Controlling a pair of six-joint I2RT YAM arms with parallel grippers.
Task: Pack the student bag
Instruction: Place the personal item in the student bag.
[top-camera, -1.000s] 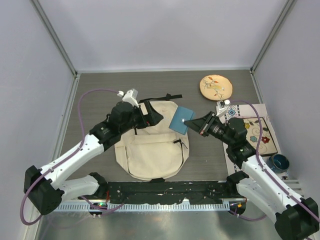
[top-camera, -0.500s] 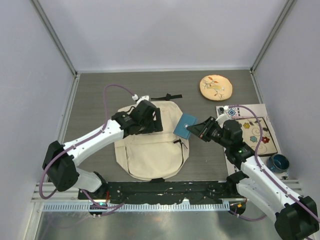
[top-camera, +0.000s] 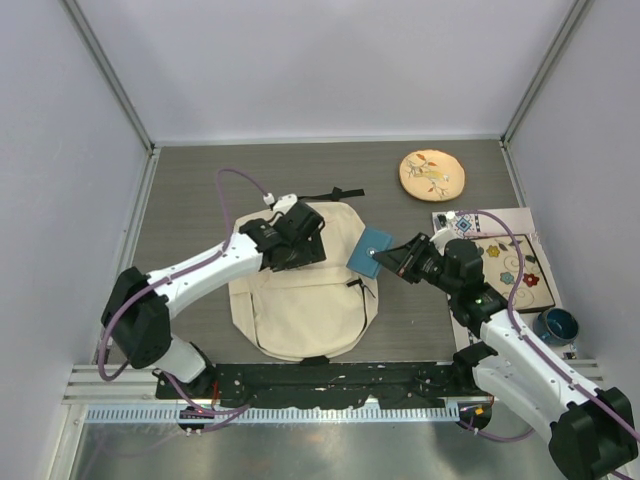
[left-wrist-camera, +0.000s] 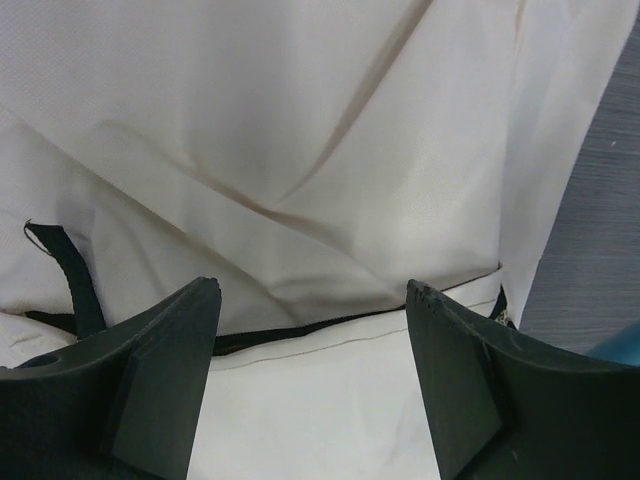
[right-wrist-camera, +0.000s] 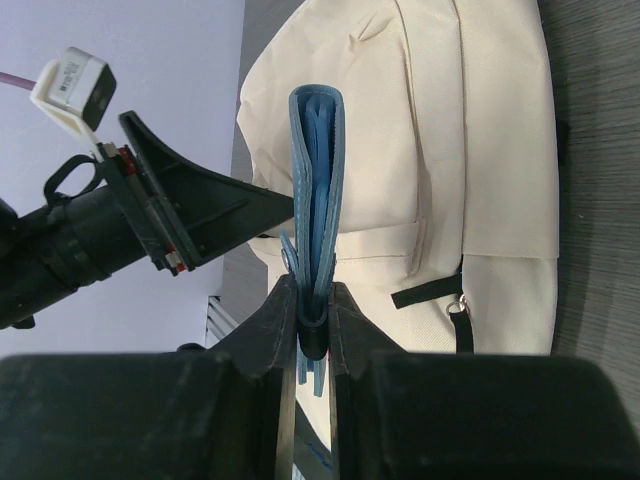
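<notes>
The grey worktop (top-camera: 200, 190) carries the student bag (top-camera: 300, 310), a cream fabric backpack lying flat near its middle. The top of the bag, with a black strap, points to the far wall and its bottom reaches almost to the arms' base rail. To the right of the bag, against the right wall, lies a flat floral mat (top-camera: 522, 272), partly covered by the right arm. A round tan embroidered disc (top-camera: 432, 174) lies beyond the bag's far right corner, well apart from it. A blue folded wallet (top-camera: 368, 247) is held on edge at the bag's right side, over its upper right rim. A small dark blue cup (top-camera: 556, 325) stands at the near right corner of the mat.

The left pincer (top-camera: 297, 240) hangs over the upper part of the bag. Its jaws stand wide with nothing between them. The left wrist view shows creased cream cloth and a dark zip line below them.

The right pincer (top-camera: 386, 257) is narrow and clamps the wallet by its lower edge. The wallet stands upright between the fingers in the right wrist view.
</notes>
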